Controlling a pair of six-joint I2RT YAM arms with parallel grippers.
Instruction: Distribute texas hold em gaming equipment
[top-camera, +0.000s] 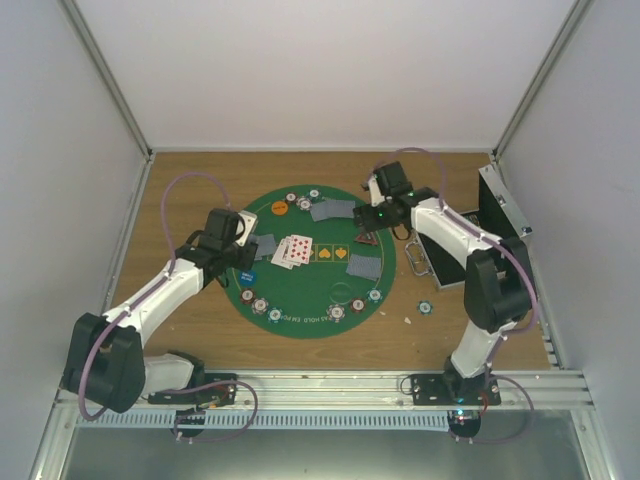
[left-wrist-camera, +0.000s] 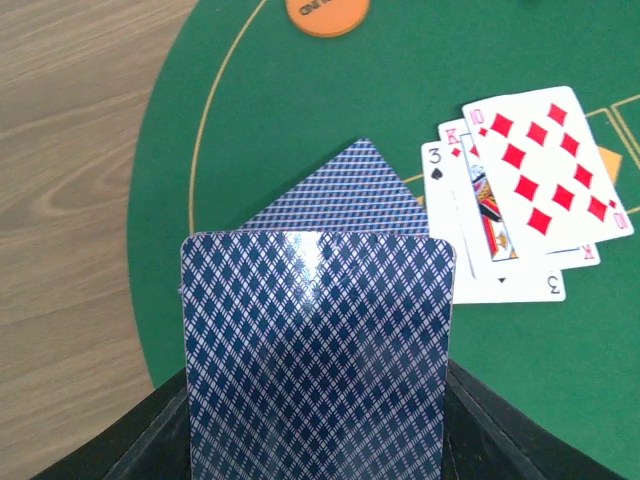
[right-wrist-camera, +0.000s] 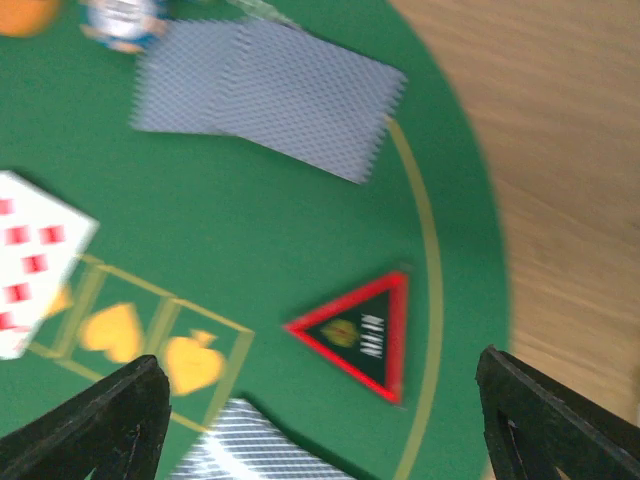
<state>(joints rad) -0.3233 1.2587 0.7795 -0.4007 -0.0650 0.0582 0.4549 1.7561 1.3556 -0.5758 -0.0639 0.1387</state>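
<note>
Fingers (left-wrist-camera: 140, 450) of the left gripper (left-wrist-camera: 318, 440) pinch a face-down card (left-wrist-camera: 318, 360) toward the counter's (top-camera: 200, 340) left edge, while the right gripper (right-wrist-camera: 320, 400) gapes above the triangular marker (right-wrist-camera: 362, 325); a loose pinch could drop the card askew onto its neighbour (left-wrist-camera: 345, 190).

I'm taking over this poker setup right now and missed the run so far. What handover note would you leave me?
Left gripper shut on a face-down card, over another dealt card at the green mat's left seat.
Right gripper open, astride the triangular marker lying on the mat.
Done: face-up cards at centre, face-down hands at far and right seats, chip groups round the rim, orange disc placed.
To do: probably set down the held card; one stray chip lies on the table off the mat.
</note>
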